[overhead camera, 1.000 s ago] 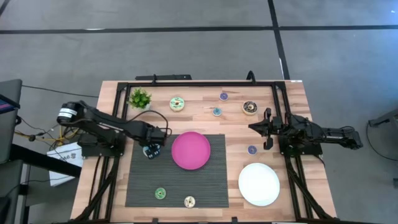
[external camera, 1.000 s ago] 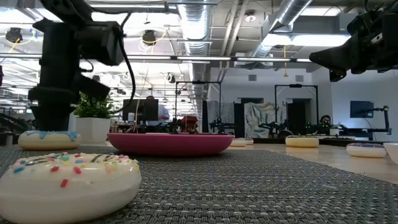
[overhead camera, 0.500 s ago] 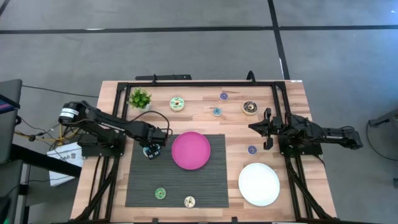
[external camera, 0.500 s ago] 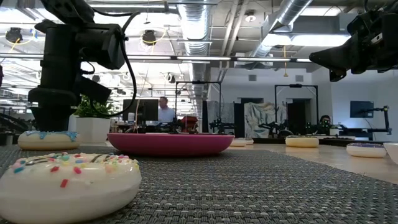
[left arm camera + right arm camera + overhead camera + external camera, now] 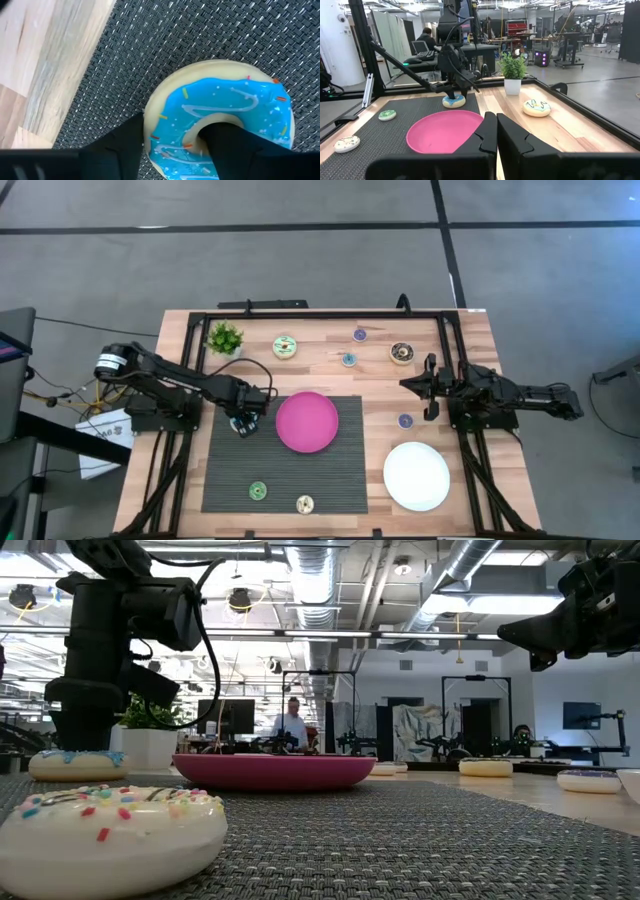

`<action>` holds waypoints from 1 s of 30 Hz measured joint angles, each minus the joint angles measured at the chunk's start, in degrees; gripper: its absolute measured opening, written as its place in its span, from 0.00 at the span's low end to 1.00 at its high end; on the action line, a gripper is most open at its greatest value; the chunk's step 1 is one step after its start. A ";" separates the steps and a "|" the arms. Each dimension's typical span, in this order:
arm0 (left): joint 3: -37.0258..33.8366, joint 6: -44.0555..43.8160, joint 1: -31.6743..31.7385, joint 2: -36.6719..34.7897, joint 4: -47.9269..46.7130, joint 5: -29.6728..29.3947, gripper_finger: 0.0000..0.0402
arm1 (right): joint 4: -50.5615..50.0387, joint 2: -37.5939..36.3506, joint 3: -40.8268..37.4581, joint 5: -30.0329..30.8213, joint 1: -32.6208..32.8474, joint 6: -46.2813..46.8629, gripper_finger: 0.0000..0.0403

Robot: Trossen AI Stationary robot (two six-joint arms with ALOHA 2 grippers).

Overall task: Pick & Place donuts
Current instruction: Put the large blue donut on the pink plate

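Down at the mat's upper left corner, the left gripper (image 5: 243, 423) stands over the blue-iced donut (image 5: 220, 127), its fingers (image 5: 231, 150) narrowly parted: one is inside the donut's hole, the other against the outer rim, so the ring's wall sits between them. The donut lies flat on the dark woven mat (image 5: 225, 480). The mat's edge and bare wood of the table (image 5: 190, 480) run close beside the gripper on one side, and the pink plate (image 5: 307, 421) lies just beside it on the other, leaving little open mat between them. The left arm reaches in low from the table's left edge, wrist bent straight down.

Beyond the plate, the right gripper (image 5: 430, 387) hangs raised at the table's right side, arm level, its fingers pressed together on nothing.

Nearer the front edge of the mat, well apart from the left gripper, lie a green donut (image 5: 258, 491) and a cream donut (image 5: 305, 504). No writing is legible.
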 joint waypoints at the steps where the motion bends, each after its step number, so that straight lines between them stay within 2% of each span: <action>1: -0.01 0.00 0.00 0.00 0.00 0.01 0.46 | 0.00 -0.02 0.02 0.01 -0.02 0.00 0.00; 17: 0.88 0.07 0.00 0.18 -0.89 -0.31 0.40 | 0.02 -0.02 0.01 0.01 -0.01 0.00 0.00; 30: 10.24 2.90 0.03 0.17 -5.72 -2.20 0.40 | 0.02 -0.02 0.02 0.02 -0.02 0.00 0.00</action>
